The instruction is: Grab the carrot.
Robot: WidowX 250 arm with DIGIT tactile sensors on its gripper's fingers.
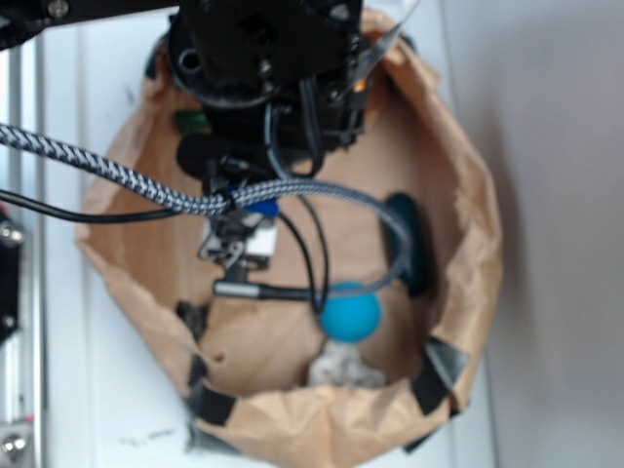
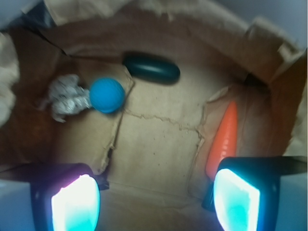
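Carrot is lying on the brown paper over toward the right side of the wrist view, long axis running nearly straight away from the pincer, which is hanging open and empty with its right finger covering the near end.

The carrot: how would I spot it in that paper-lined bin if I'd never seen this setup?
Start with the crumpled brown paper bin. In the wrist view, look along its right side, just above the end effector's right finger: the carrot lies there, point up. It is the only long, tapered, bright orange thing; the blue ball is round and the dark green oblong is blunt.
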